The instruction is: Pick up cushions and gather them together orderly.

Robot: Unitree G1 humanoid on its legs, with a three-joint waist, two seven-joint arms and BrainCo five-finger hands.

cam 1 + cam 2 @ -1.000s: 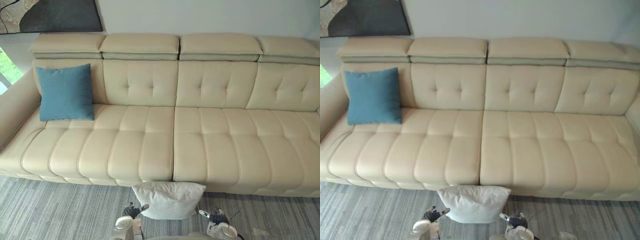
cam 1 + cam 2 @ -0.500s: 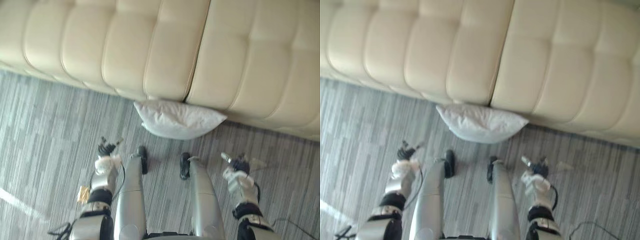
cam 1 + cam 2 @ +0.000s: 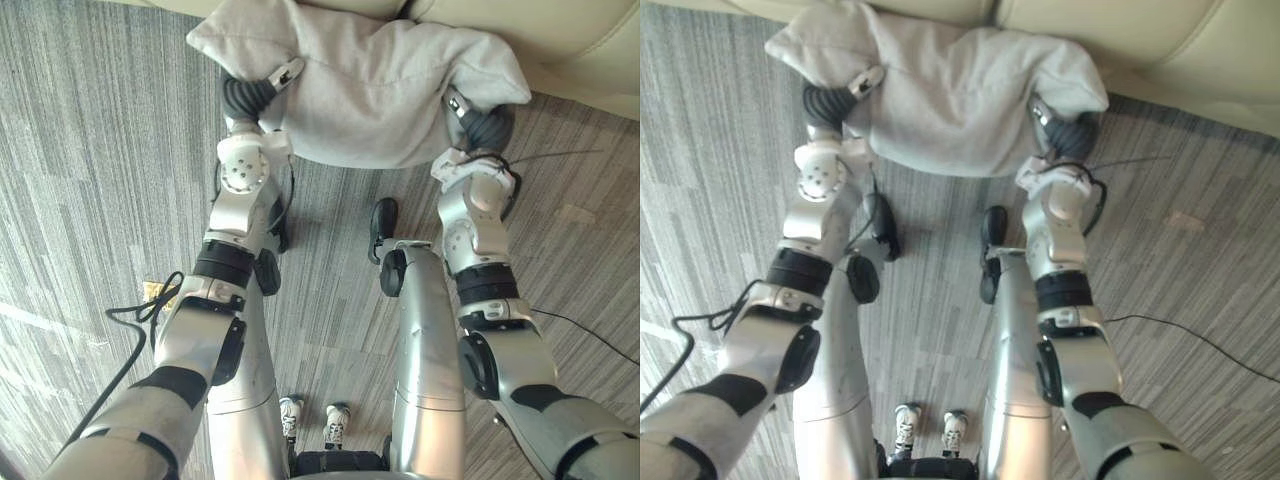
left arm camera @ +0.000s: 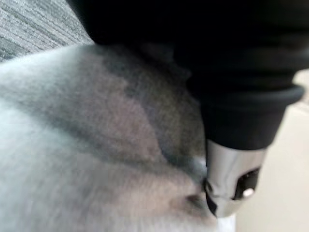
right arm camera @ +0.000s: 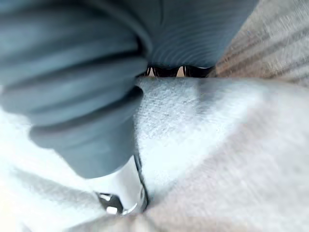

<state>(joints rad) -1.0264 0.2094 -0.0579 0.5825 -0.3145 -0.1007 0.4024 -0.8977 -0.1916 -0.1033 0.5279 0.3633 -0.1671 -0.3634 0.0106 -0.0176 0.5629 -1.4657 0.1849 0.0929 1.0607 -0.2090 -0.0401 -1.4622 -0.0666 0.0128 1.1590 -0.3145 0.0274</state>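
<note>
A pale grey-white cushion point(image 3: 370, 90) lies on the carpet against the foot of the cream sofa point(image 3: 570, 45). My left hand point(image 3: 250, 95) is at the cushion's left end, its thumb point(image 3: 285, 73) laid over the top cloth and its fingers tucked underneath. At the right end my right hand point(image 3: 485, 128) grips the same way, thumb point(image 3: 457, 101) on top. In the left wrist view a silver thumb point(image 4: 231, 179) dents the cushion point(image 4: 72, 145). The right wrist view has its thumb point(image 5: 120, 191) pressed into the cloth point(image 5: 217, 145). The cushion's ends bunch up around both hands.
Grey striped carpet point(image 3: 90, 200) spreads out on every side. The sofa's front edge runs directly behind the cushion. A small yellowish scrap point(image 3: 153, 291) lies on the carpet at the left.
The camera has tipped down and closer. Both hands have gone from beside my legs forward to the cushion's two ends, and their fingers have curled onto it.
</note>
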